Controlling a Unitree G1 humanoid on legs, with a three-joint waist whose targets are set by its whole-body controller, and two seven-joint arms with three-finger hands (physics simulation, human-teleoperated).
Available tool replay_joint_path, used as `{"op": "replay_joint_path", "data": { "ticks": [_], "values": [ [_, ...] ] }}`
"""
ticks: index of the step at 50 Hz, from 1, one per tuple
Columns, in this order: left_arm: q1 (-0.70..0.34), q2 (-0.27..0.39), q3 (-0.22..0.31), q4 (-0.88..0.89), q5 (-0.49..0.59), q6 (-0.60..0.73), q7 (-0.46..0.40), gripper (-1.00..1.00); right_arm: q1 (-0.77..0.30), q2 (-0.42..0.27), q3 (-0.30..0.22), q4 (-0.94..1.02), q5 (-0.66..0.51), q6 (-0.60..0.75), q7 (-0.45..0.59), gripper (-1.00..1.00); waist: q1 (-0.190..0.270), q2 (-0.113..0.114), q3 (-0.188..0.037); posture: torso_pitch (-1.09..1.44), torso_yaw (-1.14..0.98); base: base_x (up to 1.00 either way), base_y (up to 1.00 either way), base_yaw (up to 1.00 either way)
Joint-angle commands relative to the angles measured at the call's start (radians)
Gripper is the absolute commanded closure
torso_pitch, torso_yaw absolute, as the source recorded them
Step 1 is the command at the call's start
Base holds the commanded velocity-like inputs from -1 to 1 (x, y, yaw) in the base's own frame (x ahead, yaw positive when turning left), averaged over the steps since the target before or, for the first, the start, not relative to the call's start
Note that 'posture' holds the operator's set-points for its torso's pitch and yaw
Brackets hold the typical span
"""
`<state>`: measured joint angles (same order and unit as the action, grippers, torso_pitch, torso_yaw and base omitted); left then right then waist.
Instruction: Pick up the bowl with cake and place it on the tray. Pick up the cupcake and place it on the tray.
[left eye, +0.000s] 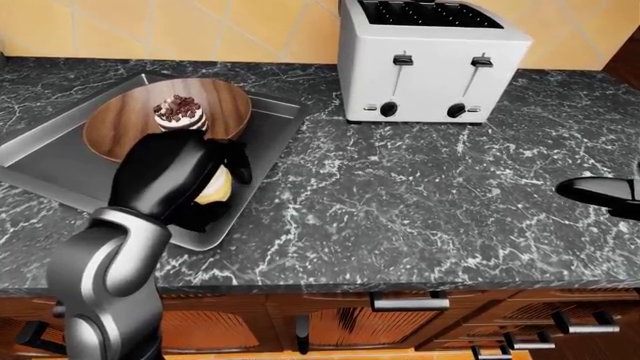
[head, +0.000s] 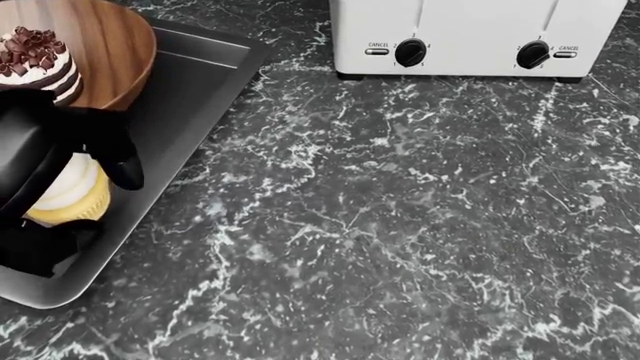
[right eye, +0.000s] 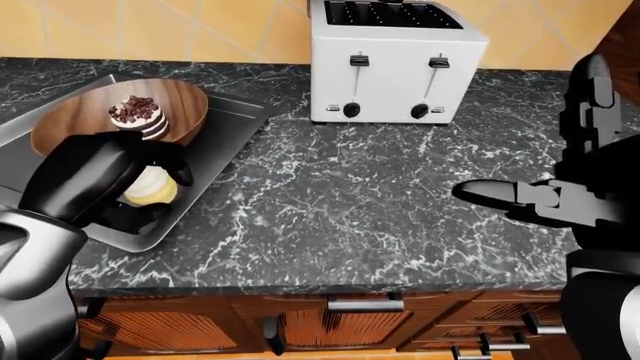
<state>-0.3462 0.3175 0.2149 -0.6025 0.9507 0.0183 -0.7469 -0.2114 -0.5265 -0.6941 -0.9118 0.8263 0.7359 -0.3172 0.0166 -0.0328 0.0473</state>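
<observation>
The renders were evenly and brightly lit, sharp throughout, with no blur or edge distortion. Light came mostly from above: the toaster cast only a thin dark line at its base, well right of the left hand. The hand's black shell carried a soft grey sheen, and the tray beneath it showed muted reflections, without glare.

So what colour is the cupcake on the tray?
The cupcake has white frosting over a yellow wrapper, seen best in the head view.
</observation>
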Motion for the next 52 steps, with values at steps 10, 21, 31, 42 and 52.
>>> {"op": "replay_joint_path", "data": {
  "ticks": [10,21,31,42,52],
  "values": [
    [-0.027,0.01,0.012,-0.044,-0.003,0.001,0.009,0.09,-0.016,-0.013,-0.013,-0.011,-0.013,-0.029,0.009,-1.0,0.0,0.001,-0.019,0.0,0.0,0.0,0.0,0.0],
    [-0.017,0.006,0.012,-0.044,-0.004,-0.007,0.009,-0.05,-0.015,-0.014,-0.02,-0.022,-0.001,-0.022,0.0,-1.0,0.0,0.001,-0.019,0.0,0.0,0.0,0.0,0.0],
    [-0.019,0.004,0.009,-0.044,-0.001,-0.008,0.005,-0.14,-0.018,-0.031,-0.03,-0.027,0.027,-0.011,-0.022,-1.0,0.001,0.0,-0.017,0.0,0.0,0.0,0.0,0.0],
    [-0.09,0.004,-0.015,-0.083,0.008,0.039,-0.055,-0.13,-0.016,-0.038,-0.037,-0.017,0.032,-0.023,-0.017,-1.0,0.002,-0.002,-0.016,0.0,0.0,0.0,0.0,0.0],
    [-0.135,0.003,-0.032,-0.113,0.017,0.068,-0.094,-0.13,-0.008,-0.031,-0.034,-0.015,0.022,-0.032,-0.008,-1.0,0.002,-0.003,-0.015,0.0,0.0,0.0,0.0,0.0]
  ]
}}
